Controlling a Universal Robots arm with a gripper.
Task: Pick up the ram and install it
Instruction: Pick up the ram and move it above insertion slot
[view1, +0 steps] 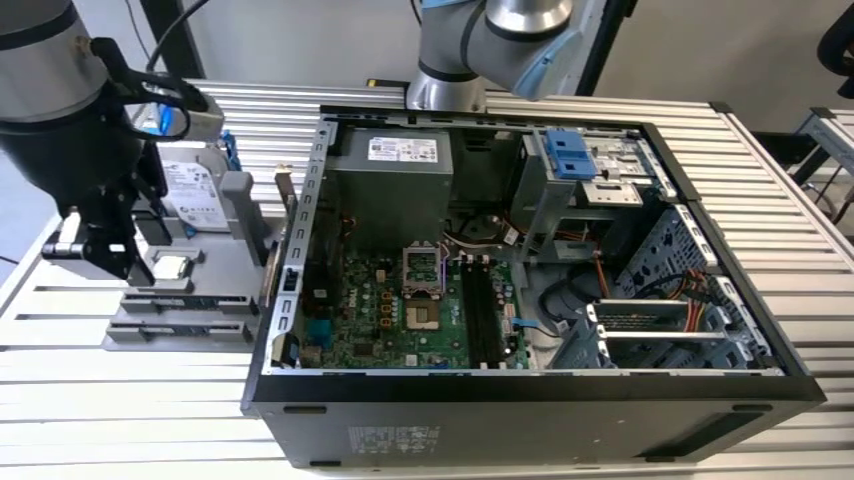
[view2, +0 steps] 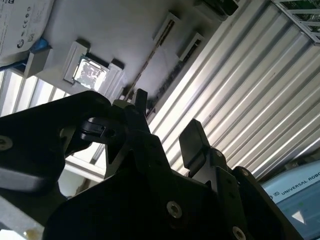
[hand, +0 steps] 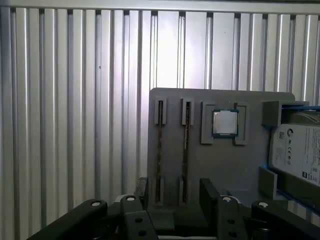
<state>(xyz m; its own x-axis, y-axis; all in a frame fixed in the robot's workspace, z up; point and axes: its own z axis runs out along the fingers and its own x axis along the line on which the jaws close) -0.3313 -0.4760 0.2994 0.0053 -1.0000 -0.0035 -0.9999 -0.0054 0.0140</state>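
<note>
Two rams stand on edge in the slots of a grey holder (hand: 220, 165): one ram (hand: 186, 150) and a second ram (hand: 160, 150) beside it. In the second wrist view one ram's edge (view2: 146, 69) runs across the holder. My gripper (hand: 176, 197) hangs open just above the near end of these slots with nothing between its fingers (hand: 209, 192). In the exterior view the gripper (view1: 114, 265) is over the holder (view1: 200, 318), at the exterior view's left of the open computer case (view1: 534, 400). The motherboard's black slots (view1: 481, 310) lie inside the case.
The holder also carries a square silver processor chip (hand: 225, 122) and a silver hard drive with blue rails (hand: 297, 150). Everything rests on a ribbed metal table (hand: 75, 125). A second robot arm's base (view1: 461, 60) stands behind the case.
</note>
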